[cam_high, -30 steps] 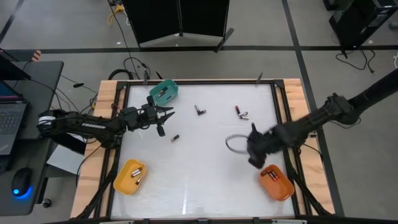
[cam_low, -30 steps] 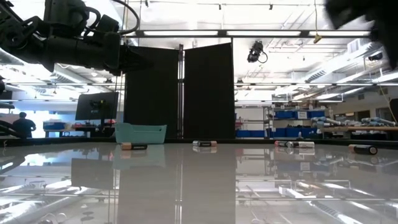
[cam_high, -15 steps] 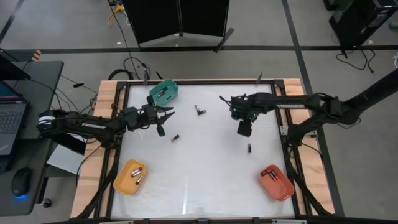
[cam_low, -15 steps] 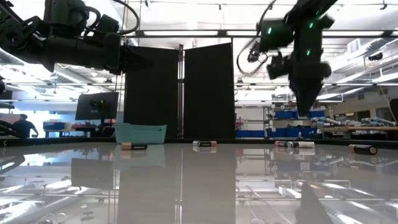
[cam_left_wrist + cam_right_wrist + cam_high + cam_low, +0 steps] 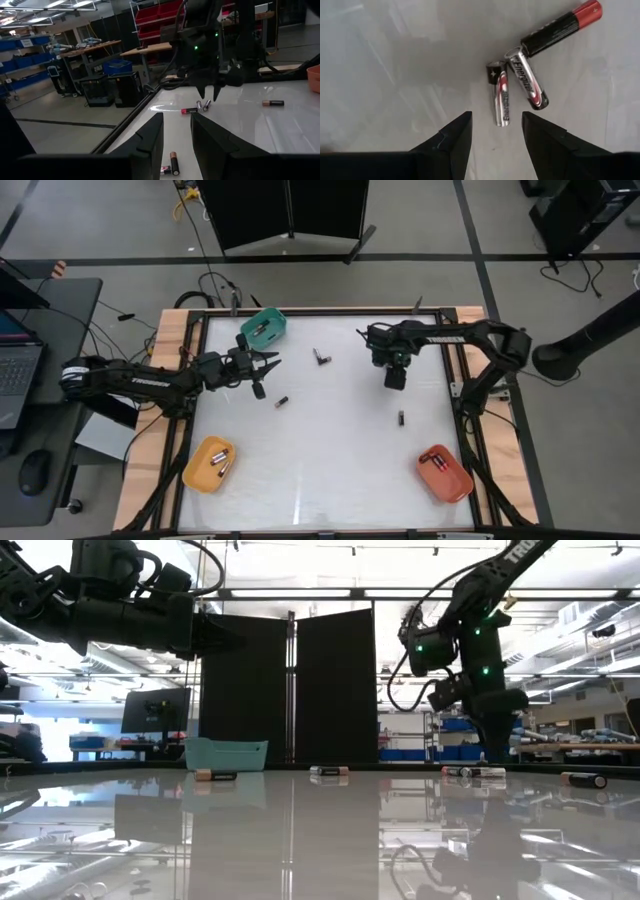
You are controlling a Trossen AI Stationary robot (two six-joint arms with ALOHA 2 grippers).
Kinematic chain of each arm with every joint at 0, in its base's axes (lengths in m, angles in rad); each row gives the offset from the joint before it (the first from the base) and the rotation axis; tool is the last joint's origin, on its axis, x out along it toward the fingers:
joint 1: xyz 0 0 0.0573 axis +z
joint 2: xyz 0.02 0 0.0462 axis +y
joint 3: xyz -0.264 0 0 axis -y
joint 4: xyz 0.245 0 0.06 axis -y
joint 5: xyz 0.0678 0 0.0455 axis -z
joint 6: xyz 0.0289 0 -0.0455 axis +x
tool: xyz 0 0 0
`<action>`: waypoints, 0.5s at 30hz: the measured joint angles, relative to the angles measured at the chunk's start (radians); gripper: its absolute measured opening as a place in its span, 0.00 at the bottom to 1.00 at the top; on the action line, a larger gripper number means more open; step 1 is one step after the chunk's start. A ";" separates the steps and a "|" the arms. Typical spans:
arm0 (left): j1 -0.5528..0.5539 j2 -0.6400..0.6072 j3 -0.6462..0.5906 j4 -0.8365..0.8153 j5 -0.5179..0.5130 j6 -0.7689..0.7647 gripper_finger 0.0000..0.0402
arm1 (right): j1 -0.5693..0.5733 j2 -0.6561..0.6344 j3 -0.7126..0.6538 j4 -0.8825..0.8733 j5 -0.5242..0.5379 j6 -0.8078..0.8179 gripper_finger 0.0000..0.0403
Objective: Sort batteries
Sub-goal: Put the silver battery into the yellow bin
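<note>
Three batteries [image 5: 520,80] lie in a tight cluster on the white table [image 5: 320,450], toward its far right part: two silver cells touching side by side and a black cell with a red end [image 5: 561,27] angled off their tips. They look light, rigid and smooth, so they will likely roll or skid if nudged; the surest hold is probably across the middle of one barrel, taking the outer silver cell [image 5: 499,93] first, since its neighbour [image 5: 527,78] crowds the other side.

The right gripper [image 5: 495,131] hovers directly above this cluster, pointing down, its fingers spread with the outer silver cell lying just ahead of the gap between them; nothing is held. From the left wrist view the same gripper hangs just over the trio [image 5: 200,106].

Other cells lie scattered: one [image 5: 401,418] nearer the orange-red bin [image 5: 445,472], two [image 5: 320,357] at the far middle, one [image 5: 282,401] near the left gripper [image 5: 268,370], which waits beside the green bin [image 5: 265,328] with its fingers apart and empty. The yellow bin [image 5: 208,463] already holds a few cells
</note>
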 joint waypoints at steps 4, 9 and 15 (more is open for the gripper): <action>0.000 0.000 0.000 0.000 0.000 0.000 0.26 | -0.003 0.019 0.000 0.023 0.001 -0.005 0.45; 0.000 0.000 0.000 -0.001 0.000 0.000 0.26 | -0.004 0.046 -0.001 0.041 0.005 -0.005 0.42; 0.000 0.000 0.000 -0.001 0.000 0.000 0.26 | -0.003 0.075 -0.003 0.065 0.005 0.007 0.36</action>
